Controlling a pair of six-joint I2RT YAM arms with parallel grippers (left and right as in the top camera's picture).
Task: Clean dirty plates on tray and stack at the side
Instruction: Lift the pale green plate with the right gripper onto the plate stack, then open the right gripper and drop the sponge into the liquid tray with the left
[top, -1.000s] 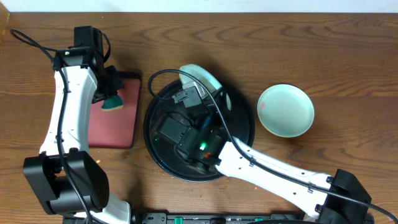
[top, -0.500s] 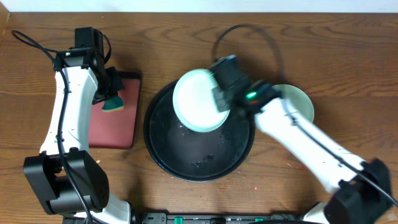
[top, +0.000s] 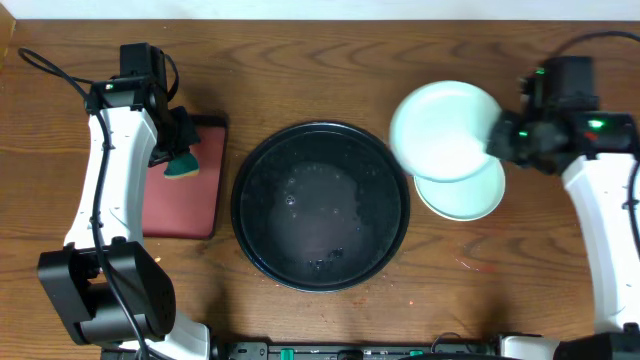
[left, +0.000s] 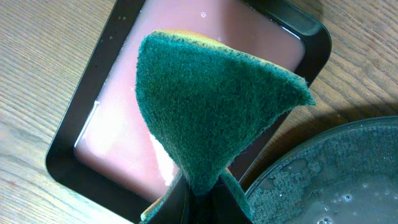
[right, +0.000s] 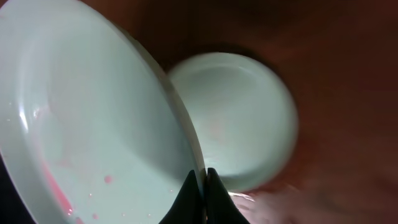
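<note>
Overhead reaches me bright and even, with wet glints on the black tray (top: 300, 250). Left wrist is crisp on the sponge (left: 211, 106); right wrist is dim, the far plate (right: 81, 112) blurred.

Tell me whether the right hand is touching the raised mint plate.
Touching. The right wrist view shows the right hand shut on the rim of the raised mint plate.

Left side: left arm (top: 100, 190) stretched from the table's near edge toward the far left corner, wrist bent inward, left gripper (top: 178, 150) clamped on green sponge (top: 182, 163). Right side: right arm (top: 605, 220) up along the right edge, right gripper (top: 497, 140) pinching the rim of mint plate (top: 445, 130), tilted.
</note>
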